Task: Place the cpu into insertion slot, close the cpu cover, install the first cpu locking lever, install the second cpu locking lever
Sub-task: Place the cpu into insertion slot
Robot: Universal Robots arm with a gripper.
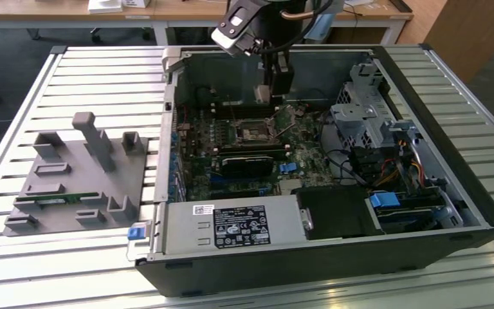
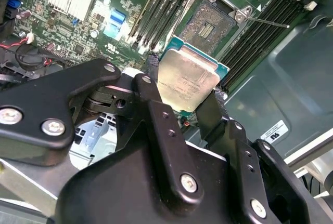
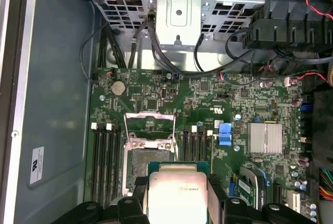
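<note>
Arm (image 1: 260,29) reaching down into the open computer case (image 1: 316,265), gripper (image 2: 185,80) clamped on 2 opposite edges of the cpu (image 2: 193,77), cpu held flat over the motherboard near the open socket (image 2: 209,24), cpu cover (image 3: 151,114) raised, white label (image 1: 240,226) on the power supply, print unreadable.

Looks like a robotics lab or test workshop, folks: an open PC case (image 1: 316,265) lies on a slatted metal bench (image 1: 101,77). A grey parts jig (image 1: 67,187) sits at the exterior view's left. A robot arm (image 1: 260,22) hangs over the motherboard (image 1: 303,158), and on the far side wooden desks (image 1: 195,9) stand over dark carpet (image 1: 7,38).
</note>
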